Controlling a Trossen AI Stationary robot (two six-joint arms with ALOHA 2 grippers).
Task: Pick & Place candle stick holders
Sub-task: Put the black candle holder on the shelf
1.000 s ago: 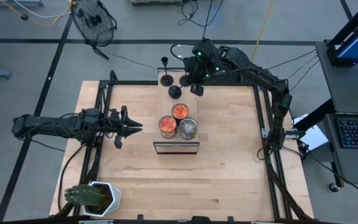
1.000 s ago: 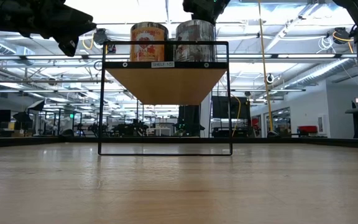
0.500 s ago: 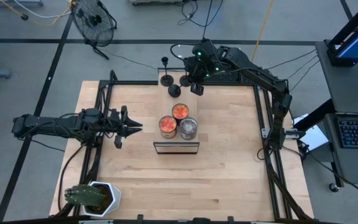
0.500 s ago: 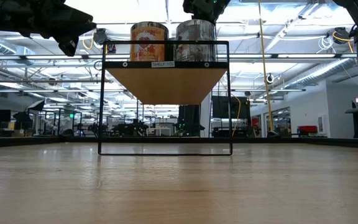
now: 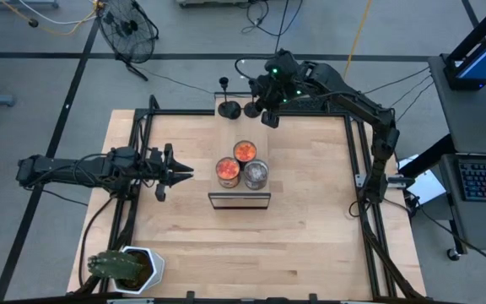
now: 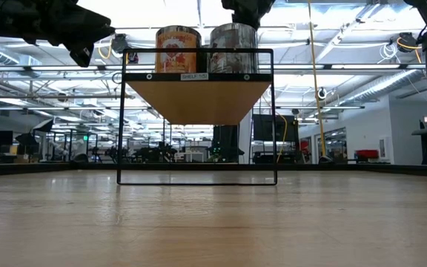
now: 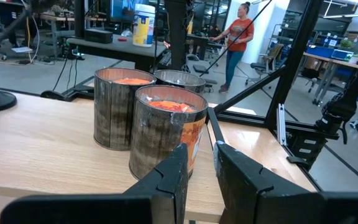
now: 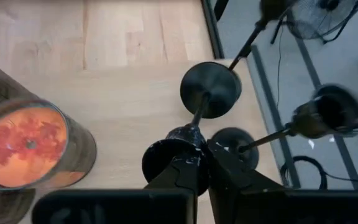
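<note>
The right pincer [image 5: 266,114] hangs over the far edge of the table [image 5: 310,245], beyond the group of three jars [image 5: 243,165]. In the right wrist view its fingers [image 8: 185,171] are drawn nearly together on one candle stick holder [image 8: 174,155] — the disc base sits directly at the fingertips, gripped between them.

Two more candle stick holders remain near that pincer, at the same far edge:
- One holder [image 5: 229,107] stands upright just beside the pincer, on the side away from the right arm's base; its round base [image 8: 210,89] and thin stem show clearly in the right wrist view.
- The other holder [image 5: 251,109] stands between the first one and the pincer; its base [image 8: 234,148] lies just beside the gripped one, and whether they touch cannot be told.

The three jars stand clustered nearer the table's centre than the holders, two with orange-red tops and one grey. A black wire-frame shelf [image 5: 239,200] stands under the jars.

The left pincer [image 5: 180,171] waits level with the jars, at their left, fingers pointing toward them and set a narrow gap apart with nothing between them — well apart from the holders.

A potted cactus [image 5: 125,268] stands at the table's near left corner, far from the jars
</note>
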